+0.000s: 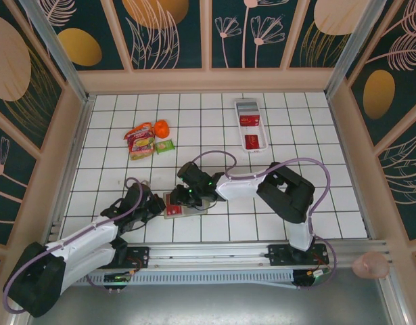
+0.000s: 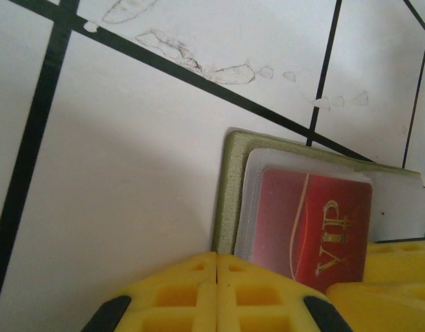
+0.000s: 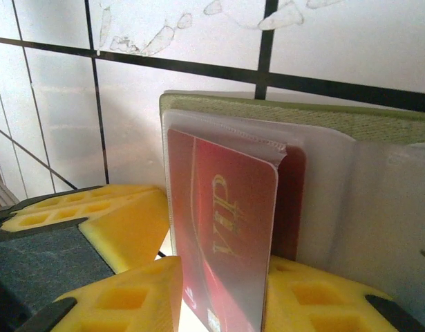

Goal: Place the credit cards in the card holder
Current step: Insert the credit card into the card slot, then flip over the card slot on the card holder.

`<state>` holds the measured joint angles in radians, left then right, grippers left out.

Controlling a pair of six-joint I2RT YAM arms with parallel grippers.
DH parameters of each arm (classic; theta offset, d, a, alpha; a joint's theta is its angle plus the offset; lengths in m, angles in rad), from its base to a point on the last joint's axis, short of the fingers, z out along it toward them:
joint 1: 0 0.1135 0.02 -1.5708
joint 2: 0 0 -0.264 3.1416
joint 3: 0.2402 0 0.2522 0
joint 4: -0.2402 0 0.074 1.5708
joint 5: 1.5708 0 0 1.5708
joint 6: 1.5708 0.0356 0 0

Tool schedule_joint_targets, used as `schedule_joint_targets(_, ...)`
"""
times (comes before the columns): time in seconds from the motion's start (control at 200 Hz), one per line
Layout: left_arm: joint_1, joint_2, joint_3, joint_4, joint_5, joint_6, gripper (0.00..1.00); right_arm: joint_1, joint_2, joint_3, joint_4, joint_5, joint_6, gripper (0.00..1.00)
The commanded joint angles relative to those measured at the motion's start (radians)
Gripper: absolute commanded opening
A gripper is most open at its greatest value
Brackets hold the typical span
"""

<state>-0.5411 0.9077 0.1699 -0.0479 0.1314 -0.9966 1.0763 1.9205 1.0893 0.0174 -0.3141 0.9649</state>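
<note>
I've got L gripper [image 2: 217, 290] jaws pressed together at left edge of card holder [image 2: 229, 187], which lies open on tiles betw both arms. R gripper [image 3: 222, 277] jaws spread, straddling VIP credit card [image 3: 226, 207] part-way in clear sleeve [image 3: 323, 187]; can't tell if touching. 2 more red cards [image 1: 249, 120] in white tray [image 1: 247, 106], far side.

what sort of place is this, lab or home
Most likely a robot test cell, not a home: a white gridded tabletop boxed in by printed wall panels, with a left arm and a right arm bolted to a metal rail.
</note>
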Motion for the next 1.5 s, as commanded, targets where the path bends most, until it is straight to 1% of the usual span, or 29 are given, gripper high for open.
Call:
schedule_joint_targets(0.0, -0.007, -0.007, -0.009, 0.028, 0.076, -0.012, 0.08, -0.001, -0.066, -0.013, -0.081, 0.091, -0.045, 0.37)
schedule_joint_targets(0.07, -0.009, 0.004, -0.004, 0.042, 0.09, -0.008, 0.08, -0.007, -0.104, -0.025, -0.132, 0.141, -0.07, 0.43)
schedule_joint_targets(0.195, -0.027, 0.04, -0.01, 0.114, 0.118, -0.028, 0.09, -0.02, -0.151, -0.048, -0.168, 0.174, -0.092, 0.5)
schedule_joint_targets(0.315, -0.04, 0.089, 0.015, 0.13, 0.126, -0.018, 0.09, -0.022, -0.182, -0.08, -0.17, 0.206, -0.089, 0.51)
schedule_joint_targets(0.36, -0.04, 0.095, 0.034, 0.098, 0.109, 0.0, 0.1, -0.022, -0.191, -0.09, -0.173, 0.216, -0.086, 0.51)
schedule_joint_targets(0.445, -0.04, 0.083, 0.066, 0.006, 0.025, 0.023, 0.11, -0.019, -0.21, -0.111, -0.178, 0.241, -0.082, 0.51)
schedule_joint_targets(0.49, -0.039, 0.065, 0.076, -0.034, -0.017, 0.024, 0.14, -0.017, -0.222, -0.119, -0.179, 0.256, -0.081, 0.51)
schedule_joint_targets(0.545, -0.039, 0.041, 0.083, -0.073, -0.058, 0.021, 0.15, -0.008, -0.242, -0.126, -0.193, 0.291, -0.081, 0.51)
schedule_joint_targets(0.666, -0.04, 0.003, 0.099, -0.119, -0.089, 0.026, 0.21, 0.027, -0.28, -0.116, -0.274, 0.389, -0.084, 0.52)
schedule_joint_targets(0.696, -0.04, -0.002, 0.108, -0.138, -0.1, 0.025, 0.21, 0.035, -0.29, -0.116, -0.295, 0.408, -0.081, 0.54)
schedule_joint_targets(0.721, -0.04, -0.006, 0.115, -0.148, -0.104, 0.028, 0.21, 0.043, -0.299, -0.117, -0.31, 0.427, -0.076, 0.57)
schedule_joint_targets(0.821, -0.04, -0.033, 0.135, -0.163, -0.098, 0.025, 0.21, 0.065, -0.34, -0.14, -0.342, 0.467, -0.047, 0.58)
schedule_joint_targets(0.871, -0.039, -0.051, 0.141, -0.166, -0.097, 0.018, 0.21, 0.073, -0.361, -0.165, -0.333, 0.471, -0.023, 0.61)
schedule_joint_targets(1.041, -0.04, -0.1, 0.157, -0.17, -0.082, 0.003, 0.19, 0.086, -0.389, -0.241, -0.282, 0.459, 0.036, 0.61)
schedule_joint_targets(1.186, -0.039, -0.093, 0.139, -0.067, 0.028, -0.013, 0.13, 0.097, -0.363, -0.235, -0.241, 0.441, 0.039, 0.59)
schedule_joint_targets(1.281, -0.039, -0.065, 0.12, 0.025, 0.112, -0.025, 0.1, 0.107, -0.339, -0.218, -0.227, 0.439, 0.039, 0.53)
schedule_joint_targets(1.346, -0.039, -0.048, 0.113, 0.051, 0.127, -0.025, 0.07, 0.109, -0.323, -0.211, -0.214, 0.432, 0.035, 0.45)
schedule_joint_targets(1.381, -0.04, -0.039, 0.108, 0.059, 0.13, -0.022, 0.06, 0.108, -0.314, -0.207, -0.212, 0.43, 0.035, 0.42)
schedule_joint_targets(1.496, -0.042, -0.008, 0.088, 0.079, 0.134, -0.015, 0.01, 0.108, -0.285, -0.19, -0.213, 0.427, 0.033, 0.43)
